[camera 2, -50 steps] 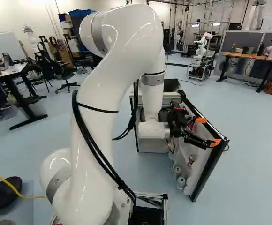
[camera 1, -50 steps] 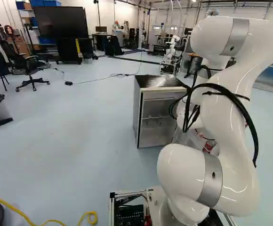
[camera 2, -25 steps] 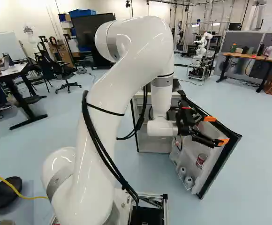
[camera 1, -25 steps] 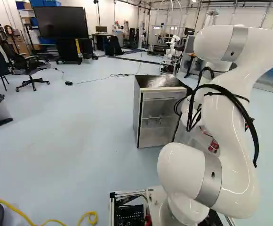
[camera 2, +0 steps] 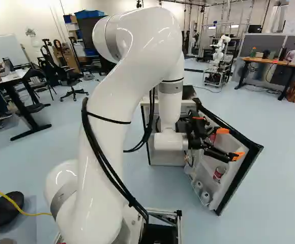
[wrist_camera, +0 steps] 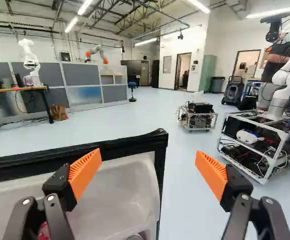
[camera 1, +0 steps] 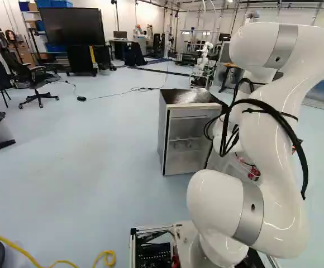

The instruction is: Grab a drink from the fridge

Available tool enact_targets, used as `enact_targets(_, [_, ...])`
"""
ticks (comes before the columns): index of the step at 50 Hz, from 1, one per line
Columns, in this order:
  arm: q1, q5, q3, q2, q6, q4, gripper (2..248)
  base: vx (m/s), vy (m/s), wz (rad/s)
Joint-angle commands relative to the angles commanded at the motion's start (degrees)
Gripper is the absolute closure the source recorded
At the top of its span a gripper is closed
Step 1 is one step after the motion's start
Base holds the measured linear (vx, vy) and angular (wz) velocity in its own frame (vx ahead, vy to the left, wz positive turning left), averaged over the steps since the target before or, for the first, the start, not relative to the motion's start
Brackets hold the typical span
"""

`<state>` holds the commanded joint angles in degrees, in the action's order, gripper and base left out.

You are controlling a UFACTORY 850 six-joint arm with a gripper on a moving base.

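You have the gripper [camera 2: 230, 144] spread wide with nothing held, up at the open fridge door [camera 2: 240, 180], whose top corner shows between and beyond the fingers in the wrist view. Red-marked can [camera 2: 219, 174] stands against the door's inner side, below the gripper and clear of both fingers; two pale containers [camera 2: 205, 196] sit lower down.

Left base view: fridge door [camera 2: 231, 178] and tool [camera 2: 231, 144] mostly hidden behind the arm [camera 1: 274, 167]. Right base view: fridge [camera 1: 187, 142] interior largely occluded by the arm; print on the red-and-white can [camera 2: 219, 174] too small to read; two pale containers [camera 2: 205, 196] at its near side, kind unclear. Wrist view: red item [wrist_camera: 44, 231] partly behind one finger, cut by the edge, identity undetermined. Far-left worktop also cut off in that view.
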<state>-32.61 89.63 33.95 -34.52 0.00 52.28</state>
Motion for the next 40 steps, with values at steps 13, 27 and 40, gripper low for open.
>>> enact_targets(13, [1.8, 0.0, -4.7, 2.9, 0.0, -4.7, 3, 0.0, 0.0, 0.0])
enact_targets(27, [4.4, 0.0, -8.8, 5.4, 0.0, -10.7, 3, 0.0, 0.0, 0.0])
enact_targets(40, [6.9, 0.0, -12.0, 7.5, 0.0, -16.5, 3, 0.0, 0.0, 0.0])
